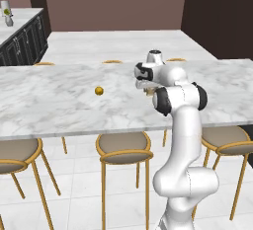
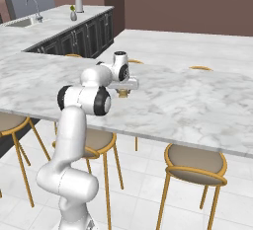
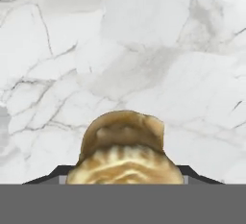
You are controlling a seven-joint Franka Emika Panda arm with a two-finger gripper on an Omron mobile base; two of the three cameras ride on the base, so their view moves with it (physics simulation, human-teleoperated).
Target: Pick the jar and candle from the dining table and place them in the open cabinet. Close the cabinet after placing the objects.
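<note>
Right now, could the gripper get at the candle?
Probably not yet: the gripper looks closed on the jar. The candle itself sits unobstructed on the table.

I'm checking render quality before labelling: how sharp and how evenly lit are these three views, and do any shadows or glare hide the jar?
Left base view: soft, even light, no glare, candle clear on the dining table. Right base view: same flat light, the wrist hides most of the jar. Hand view: jar looms close and smeared; faint grey marble veining at top.
</note>
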